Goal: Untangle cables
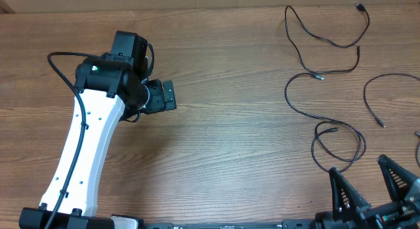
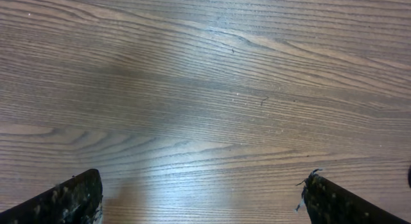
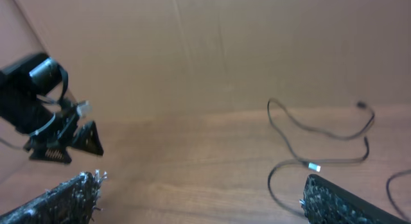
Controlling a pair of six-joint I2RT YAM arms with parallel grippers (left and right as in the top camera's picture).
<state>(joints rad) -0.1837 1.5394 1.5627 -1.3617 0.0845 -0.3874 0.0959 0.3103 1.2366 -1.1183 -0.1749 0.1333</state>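
Several thin black cables lie as separate strands on the right side of the wooden table [image 1: 223, 144]. One cable [image 1: 328, 40] curves along the far right edge, a second cable [image 1: 298, 107] snakes down into a loop [image 1: 338, 147], and a third cable [image 1: 377, 81] runs off the right edge. My right gripper [image 1: 364, 180] stands open at the near right, just below the loop, holding nothing. In the right wrist view the cables [image 3: 308, 129] and a small plug [image 3: 314, 167] lie mostly beyond its right fingertip. My left gripper [image 1: 169, 96] hovers open over bare wood at centre left, far from the cables. Between its fingertips [image 2: 77, 197] only wood shows.
The white left arm [image 1: 82, 157] reaches from the near left edge, with its own thick black cable [image 1: 62, 75] arcing beside it. The right wrist view shows the left gripper [image 3: 48, 115] at far left and a brown wall [image 3: 212, 44] behind the table.
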